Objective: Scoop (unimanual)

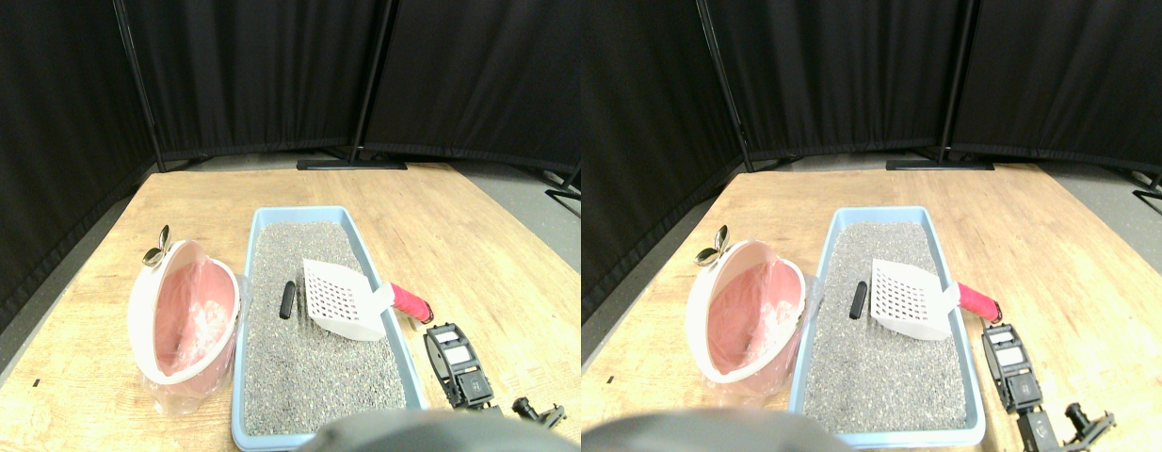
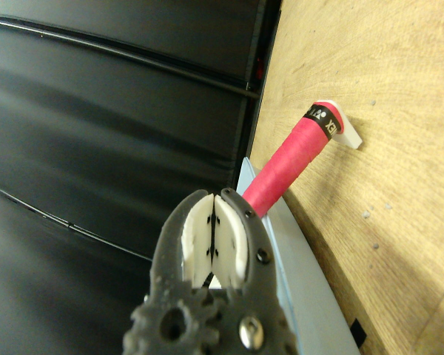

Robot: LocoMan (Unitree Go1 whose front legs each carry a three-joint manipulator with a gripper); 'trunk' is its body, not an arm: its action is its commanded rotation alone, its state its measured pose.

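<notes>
Black curtains [image 1: 261,75] stand behind a wooden surface [image 1: 449,217]. The pincer [image 2: 214,229] is pressed together with nothing in it, and sits on the surface just beside the blue tray [image 1: 407,348]. Near it, the scoop [image 1: 341,299] lies in the tray on the grey sand [image 1: 308,367], with its pink handle [image 2: 288,166] poking out over the tray's edge. A small black lump [image 1: 286,299] lies beside the scoop. A pink bin [image 1: 181,315] leans by the tray's other side.

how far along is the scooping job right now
Nothing looks done: the dark lump lies on the litter in the blue tray. The shut, empty pincer sits short of the scoop's pink handle. Left: grasp, scoop, dump in the pink bin.
</notes>
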